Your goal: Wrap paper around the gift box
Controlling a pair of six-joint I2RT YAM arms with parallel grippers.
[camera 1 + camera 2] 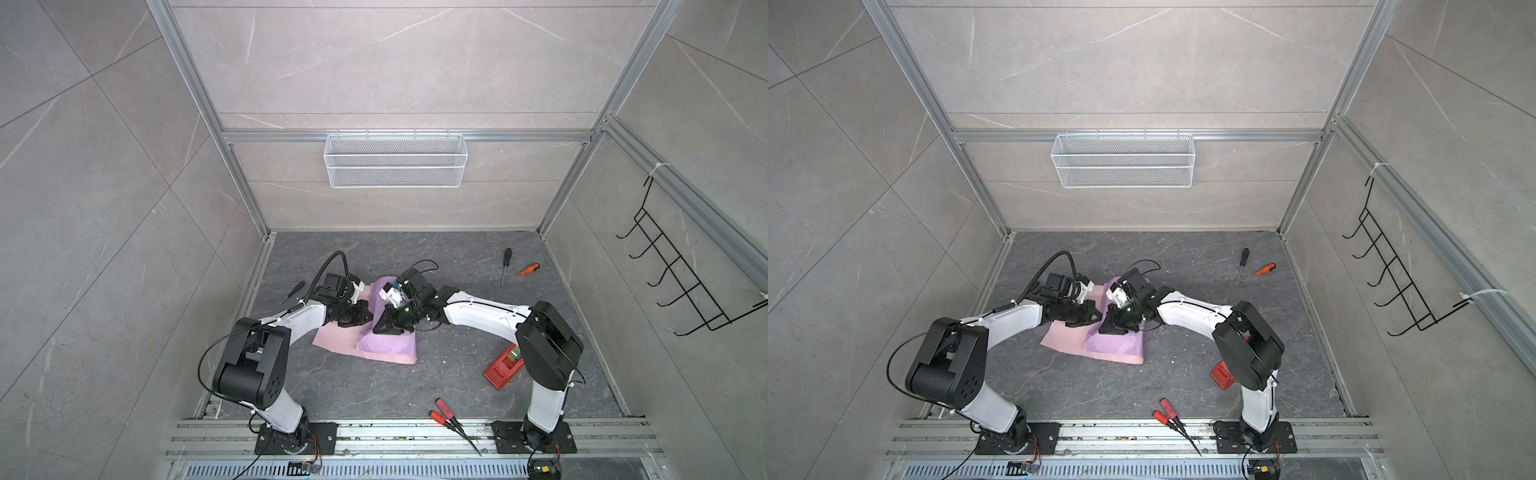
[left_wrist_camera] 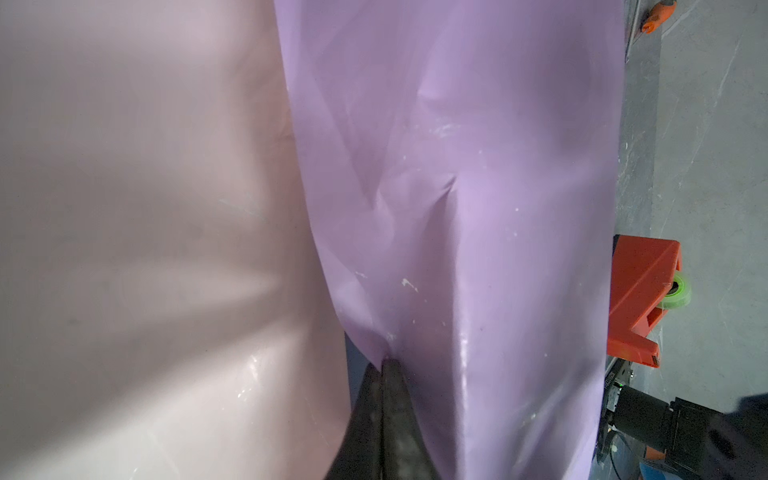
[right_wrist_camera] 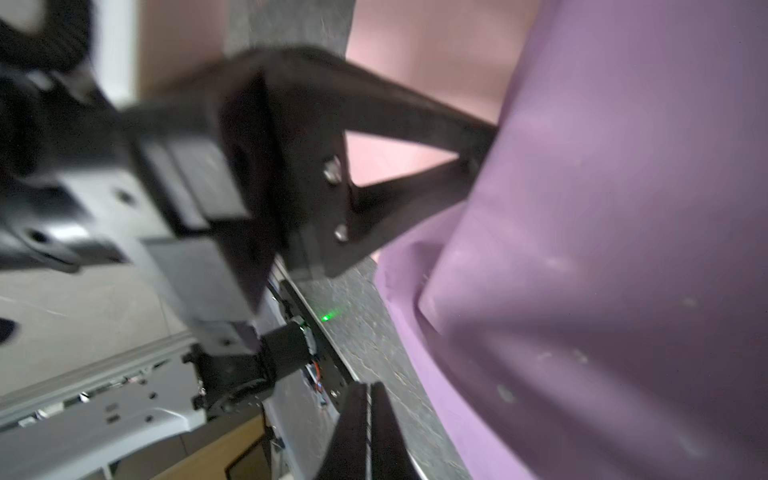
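Now I'm seeing left gripper [image 2: 384, 365] pinching paper [image 2: 457, 208], right gripper [image 3: 368, 386] closed beside it; dispenser [image 1: 500, 370], screwdrivers [image 1: 505, 266] lying well apart.

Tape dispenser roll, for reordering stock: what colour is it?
Green roll on the red dispenser, clearest in the left wrist view.

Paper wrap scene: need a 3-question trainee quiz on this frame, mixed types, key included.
1. True or false: the gift box sits bare and visible in a top view.
2. Which colour of the paper faces up on the raised fold? A pink, B lilac, C white.
3. Fill in: in the left wrist view, the left gripper has its jaws ___ on the paper's lilac edge.
Key: 1 false, no top view shows it. 2 B. 3 shut.
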